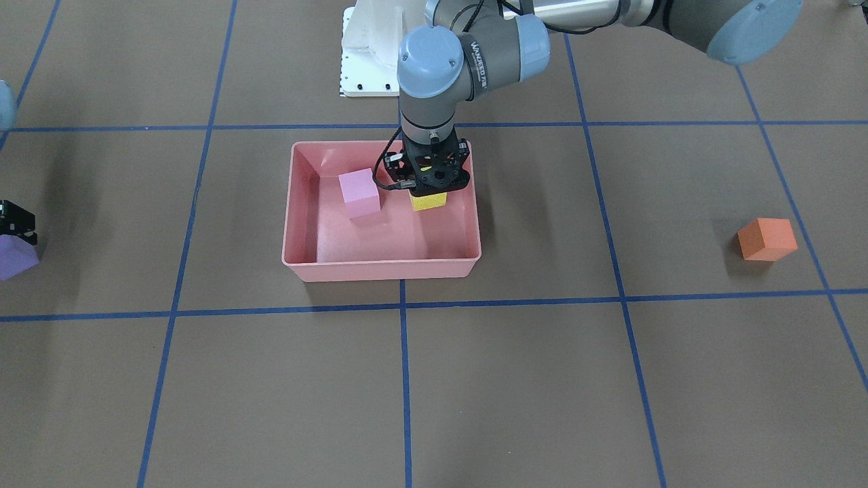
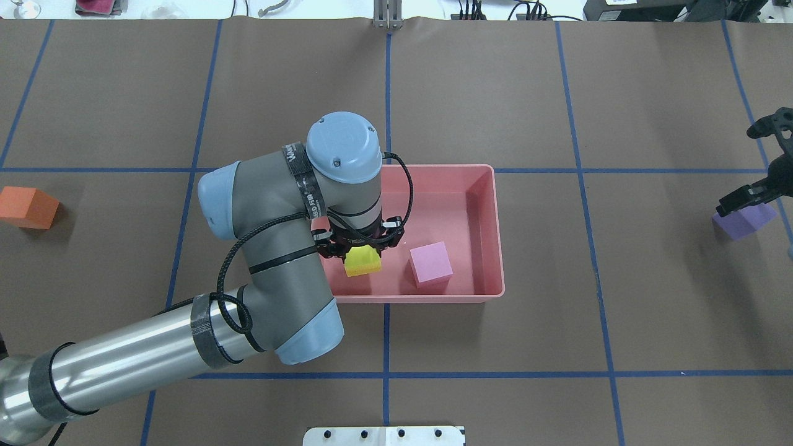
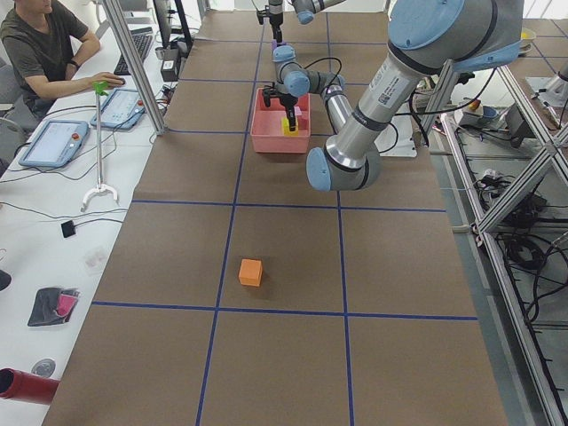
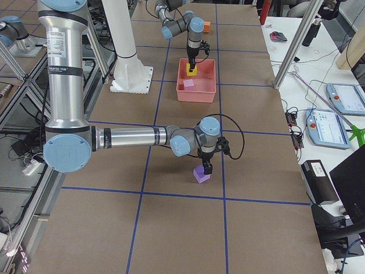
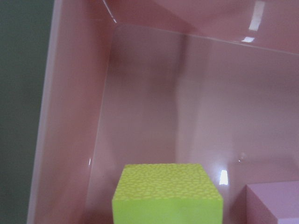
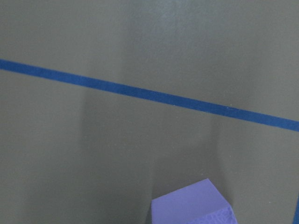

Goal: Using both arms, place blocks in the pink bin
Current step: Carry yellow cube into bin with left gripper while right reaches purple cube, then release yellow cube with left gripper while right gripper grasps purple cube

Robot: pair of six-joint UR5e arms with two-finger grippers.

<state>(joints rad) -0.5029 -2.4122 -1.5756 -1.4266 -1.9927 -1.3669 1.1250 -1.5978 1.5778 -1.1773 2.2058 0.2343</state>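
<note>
Left gripper (image 1: pixel 434 181): points straight down inside the bin, its jaws closed onto the yellow block, which shows just under the black gripper body.
Yellow block (image 1: pixel 428 202): held within the bin's walls, in the part towards the robot and its left side. Whether its underside touches the bin floor cannot be told.
Pink bin (image 1: pixel 383 271): sits near the middle of the table, long sides running left to right, upright.
Pink block (image 1: pixel 359 193): rests on the bin floor beside the yellow block, on the robot's right of it, with a small gap between the two.
Right gripper (image 2: pixel 740 199): far out on the robot's right, pointing down at the purple block, one black finger at the block's top edge. How wide the jaws stand, and whether they grip, cannot be told.
Purple block (image 2: pixel 746 222): on the table, well apart from the bin, directly under the right gripper.
Orange block (image 1: pixel 766 238): alone on the table far to the robot's left, well apart from the bin and both grippers.
Table (image 1: pixel 542 379): covered in brown paper, divided into squares by blue tape lines (image 1: pixel 405 379).
Person (image 3: pixel 40 44): seated at a side desk beyond the table's edge, one hand on the desk.
</note>
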